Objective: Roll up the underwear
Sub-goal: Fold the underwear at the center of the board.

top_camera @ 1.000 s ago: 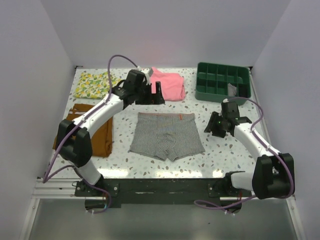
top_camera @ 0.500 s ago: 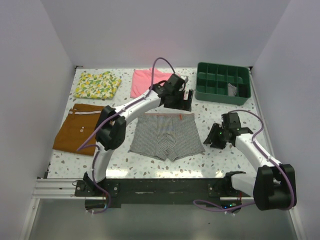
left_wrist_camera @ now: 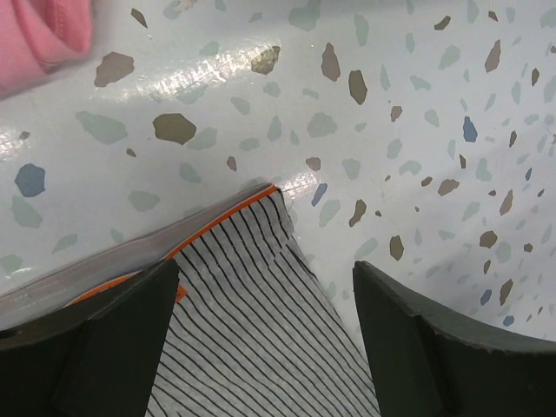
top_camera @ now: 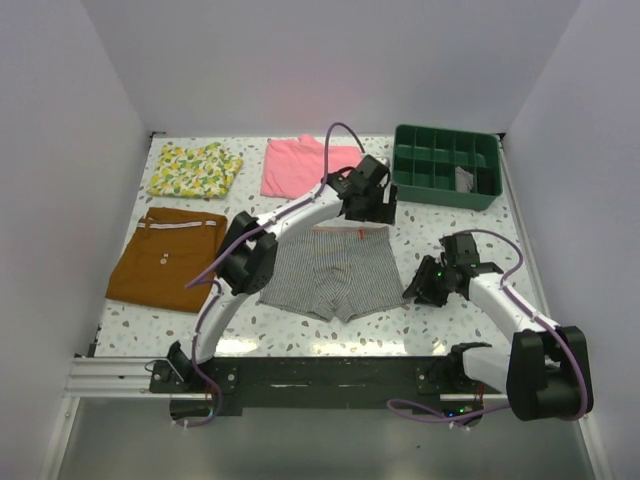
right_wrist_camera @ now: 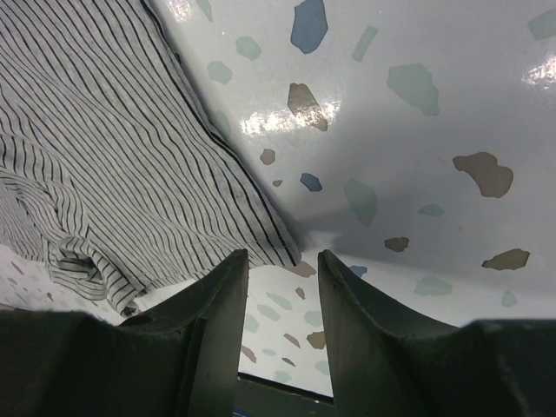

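The grey-and-white finely striped knit underwear (top_camera: pixel 335 275) is lying flat at the middle of the speckled white table (top_camera: pixel 400 330), with its waistband facing 12 o'clock. The left gripper (top_camera: pixel 374 212) is sitting over the waistband's 1 o'clock corner, its 2 dark fingers (left_wrist_camera: pixel 113 347) spreading wide on either side of the orange-edged corner. The right gripper (top_camera: pixel 412 291) is sitting by the 4 o'clock leg hem, its jaws showing only a narrow gap and gripping nothing. Rust-brown shorts (top_camera: pixel 165 255) are lying at 9 o'clock.

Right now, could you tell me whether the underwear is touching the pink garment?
Apart. The left wrist view shows bare table between the pink garment and the waistband of the underwear.
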Controlling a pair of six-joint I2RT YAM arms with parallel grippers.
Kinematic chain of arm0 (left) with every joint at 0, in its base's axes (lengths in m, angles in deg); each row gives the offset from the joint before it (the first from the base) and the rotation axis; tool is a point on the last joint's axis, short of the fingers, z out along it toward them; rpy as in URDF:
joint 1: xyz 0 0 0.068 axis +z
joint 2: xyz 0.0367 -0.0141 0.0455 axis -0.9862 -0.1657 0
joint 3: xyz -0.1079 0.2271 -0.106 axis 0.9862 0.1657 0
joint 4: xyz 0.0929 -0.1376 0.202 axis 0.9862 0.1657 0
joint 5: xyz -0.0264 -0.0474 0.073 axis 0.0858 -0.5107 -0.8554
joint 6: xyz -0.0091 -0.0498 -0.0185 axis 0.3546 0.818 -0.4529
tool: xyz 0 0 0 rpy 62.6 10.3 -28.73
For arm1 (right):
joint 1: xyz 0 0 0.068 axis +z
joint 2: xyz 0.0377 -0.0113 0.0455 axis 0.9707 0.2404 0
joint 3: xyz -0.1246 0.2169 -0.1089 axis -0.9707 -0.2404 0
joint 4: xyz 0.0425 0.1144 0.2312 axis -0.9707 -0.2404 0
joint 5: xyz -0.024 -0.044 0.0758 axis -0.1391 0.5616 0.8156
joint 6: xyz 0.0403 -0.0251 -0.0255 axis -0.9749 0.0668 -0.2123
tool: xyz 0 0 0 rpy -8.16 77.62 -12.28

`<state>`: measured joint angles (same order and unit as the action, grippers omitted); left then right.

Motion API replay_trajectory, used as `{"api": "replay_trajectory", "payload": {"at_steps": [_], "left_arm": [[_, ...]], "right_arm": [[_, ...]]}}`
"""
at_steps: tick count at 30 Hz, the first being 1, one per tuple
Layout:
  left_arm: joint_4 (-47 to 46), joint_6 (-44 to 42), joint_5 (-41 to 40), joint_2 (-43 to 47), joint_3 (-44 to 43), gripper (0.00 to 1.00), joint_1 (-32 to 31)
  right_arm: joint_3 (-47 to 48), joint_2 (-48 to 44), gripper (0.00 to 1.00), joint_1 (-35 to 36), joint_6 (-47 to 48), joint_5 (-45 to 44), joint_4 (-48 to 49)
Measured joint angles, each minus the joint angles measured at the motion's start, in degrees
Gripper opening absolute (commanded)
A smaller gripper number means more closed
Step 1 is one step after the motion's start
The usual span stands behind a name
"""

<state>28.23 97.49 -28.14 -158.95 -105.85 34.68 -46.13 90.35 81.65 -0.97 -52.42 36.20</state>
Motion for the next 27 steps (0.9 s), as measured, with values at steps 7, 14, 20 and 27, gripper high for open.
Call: {"api": "replay_trajectory", "payload": {"at_steps": [7, 14, 20, 27], "left_arm": [[-5.1, 2.6, 3.8, -3.8, -0.2, 0.85, 0.0], [-7.9, 4.6, 6.2, -6.9, -1.9, 0.75, 0.0], [-8.6, 5.5, 5.9, -8.1, -3.1, 0.62, -0.1], [-8.2, 5.6, 3.9, -8.2, -3.3, 0.58, -0.5]], "right_arm": [[-0.9, 0.0, 0.41, 0.0, 0.0, 0.0, 0.3], [-1.5, 0.2, 0.41, 0.0, 0.0, 0.0, 0.7], [-1.5, 0.2, 0.41, 0.0, 0.0, 0.1, 0.8], [-1.5, 0.3, 0.41, 0.0, 0.0, 0.1, 0.8]]}}
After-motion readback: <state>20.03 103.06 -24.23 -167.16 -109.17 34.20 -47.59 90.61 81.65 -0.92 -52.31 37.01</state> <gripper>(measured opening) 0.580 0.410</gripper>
